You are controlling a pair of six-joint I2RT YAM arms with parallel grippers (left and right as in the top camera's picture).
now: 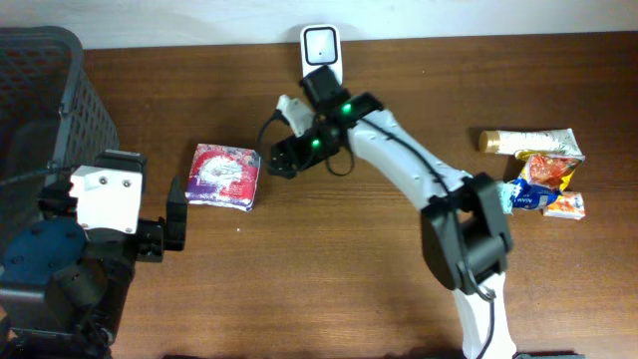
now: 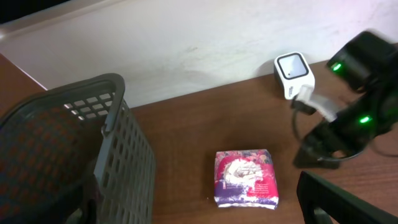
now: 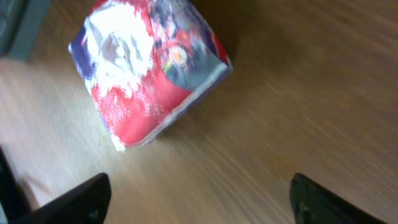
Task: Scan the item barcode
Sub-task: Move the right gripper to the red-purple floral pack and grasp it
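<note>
The packet lies flat on the table, left of the scanner and nearer the robot, with nothing touching it. The right gripper hangs between scanner and packet, jaws apart and empty, fingertips just short of the wrapper. Further left of the scanner, past the packet, the left gripper gapes wide and is empty too.

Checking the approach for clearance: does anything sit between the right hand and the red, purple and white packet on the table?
Nothing visible does. The open right hand sits beside the red, purple and white soft packet, with only bare brown wooden table between them.
</note>
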